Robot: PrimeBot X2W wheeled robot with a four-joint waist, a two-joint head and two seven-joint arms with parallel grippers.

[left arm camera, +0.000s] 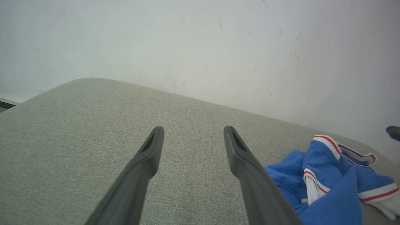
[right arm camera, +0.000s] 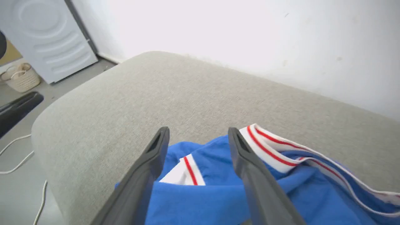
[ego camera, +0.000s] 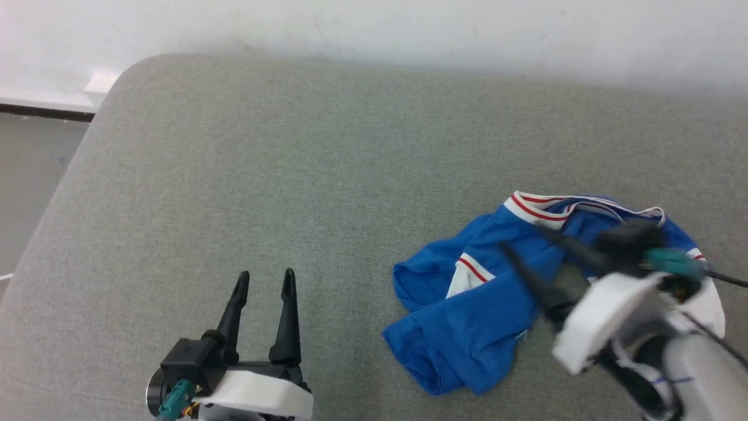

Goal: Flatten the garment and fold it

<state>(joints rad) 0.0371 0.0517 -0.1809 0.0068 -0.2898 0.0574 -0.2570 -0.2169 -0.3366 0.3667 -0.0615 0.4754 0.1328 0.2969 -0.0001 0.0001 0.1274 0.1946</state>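
The garment (ego camera: 467,316) lies crumpled in a heap on the right part of a grey padded surface (ego camera: 292,175). It is royal blue with white sleeve ends and red-and-white striped trim. My right gripper (ego camera: 522,238) moves fast well above the heap, blurred, fingers spread and open, holding nothing. In the right wrist view, the right gripper (right arm camera: 198,132) has its fingers apart above the garment (right arm camera: 212,200), near the striped collar (right arm camera: 268,147). My left gripper (ego camera: 264,275) stands open at the lower left, well apart from the cloth. In the left wrist view, the left gripper (left arm camera: 193,129) points over bare fabric, with the garment (left arm camera: 337,187) at its right.
A white wall (ego camera: 409,29) runs behind the surface. Its rounded left edge (ego camera: 64,169) drops to a grey floor (ego camera: 29,175). A white appliance (right arm camera: 47,34), a woven basket (right arm camera: 20,78) and a loose white cable (right arm camera: 18,156) lie beyond that edge.
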